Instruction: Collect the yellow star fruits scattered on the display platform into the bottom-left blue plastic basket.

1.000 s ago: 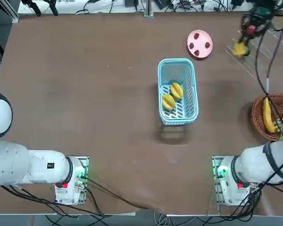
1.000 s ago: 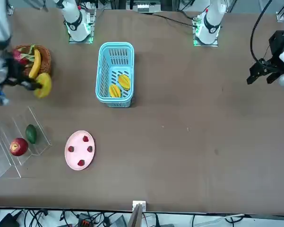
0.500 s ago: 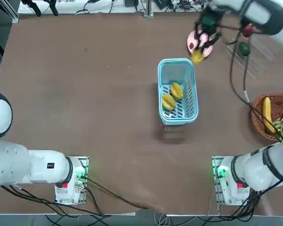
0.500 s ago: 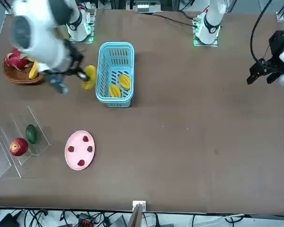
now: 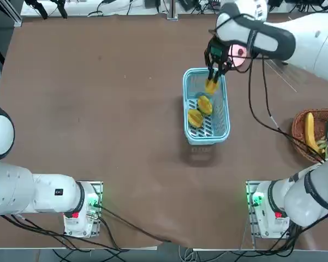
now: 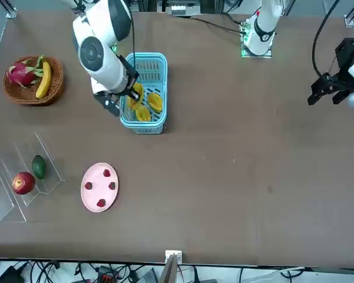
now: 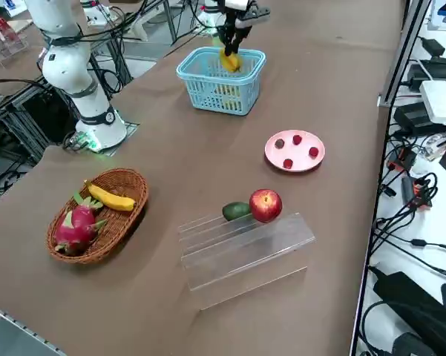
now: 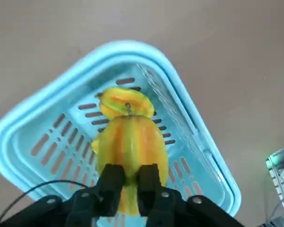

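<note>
Right gripper [image 8: 129, 182] is hanging over the blue plastic basket [image 5: 225, 112] now, pointing down, fingers [image 8: 111, 182] pinched narrow around a yellow star fruit [image 8: 130, 149] that pokes out beyond the tips. In the wrist view the held fruit sits directly between the two pads, and the basket's slatted floor lies straight beyond it. Two more star fruits [image 5: 200, 111] lie on the basket floor, touching each other, just past the fingertips; one of them [image 8: 125, 103] peeks out from behind the held fruit. From the front the gripper [image 6: 132, 91] and its fruit look about level with the basket rim, though whether the fruit is inside the walls or just above them is hard to judge. Well away from the fingers, the display platform [image 7: 245, 252] carries a red apple [image 7: 266, 205] and a green fruit [image 7: 237, 211], no star fruit on it
</note>
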Controlling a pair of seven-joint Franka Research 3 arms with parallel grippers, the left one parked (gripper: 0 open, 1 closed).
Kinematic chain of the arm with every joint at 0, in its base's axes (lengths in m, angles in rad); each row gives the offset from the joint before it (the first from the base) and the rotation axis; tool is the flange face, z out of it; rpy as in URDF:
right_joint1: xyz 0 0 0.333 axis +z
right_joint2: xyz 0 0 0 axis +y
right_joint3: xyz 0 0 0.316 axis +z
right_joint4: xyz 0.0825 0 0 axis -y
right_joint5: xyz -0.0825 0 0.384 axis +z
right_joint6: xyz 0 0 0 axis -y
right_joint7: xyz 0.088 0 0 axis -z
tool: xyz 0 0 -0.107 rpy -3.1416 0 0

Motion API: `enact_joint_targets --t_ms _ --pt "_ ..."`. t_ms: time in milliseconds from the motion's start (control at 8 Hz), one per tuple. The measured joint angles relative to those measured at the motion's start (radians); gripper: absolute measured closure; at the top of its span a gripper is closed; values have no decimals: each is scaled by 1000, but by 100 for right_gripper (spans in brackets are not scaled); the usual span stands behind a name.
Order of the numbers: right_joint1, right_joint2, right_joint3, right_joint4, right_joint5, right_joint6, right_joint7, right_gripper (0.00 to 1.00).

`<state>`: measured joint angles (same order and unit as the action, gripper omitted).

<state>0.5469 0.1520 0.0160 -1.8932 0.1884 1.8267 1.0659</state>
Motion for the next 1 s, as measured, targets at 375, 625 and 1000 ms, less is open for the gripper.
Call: enact_joint_targets --t_ms 375,625,1000 --pt "15 -26 -11 -13 -9 -5 0 22" --pt "1 -59 -54 11 -98 -47 -62 0" --pt "-101 -104 -158 145 -174 -190 -381 0"
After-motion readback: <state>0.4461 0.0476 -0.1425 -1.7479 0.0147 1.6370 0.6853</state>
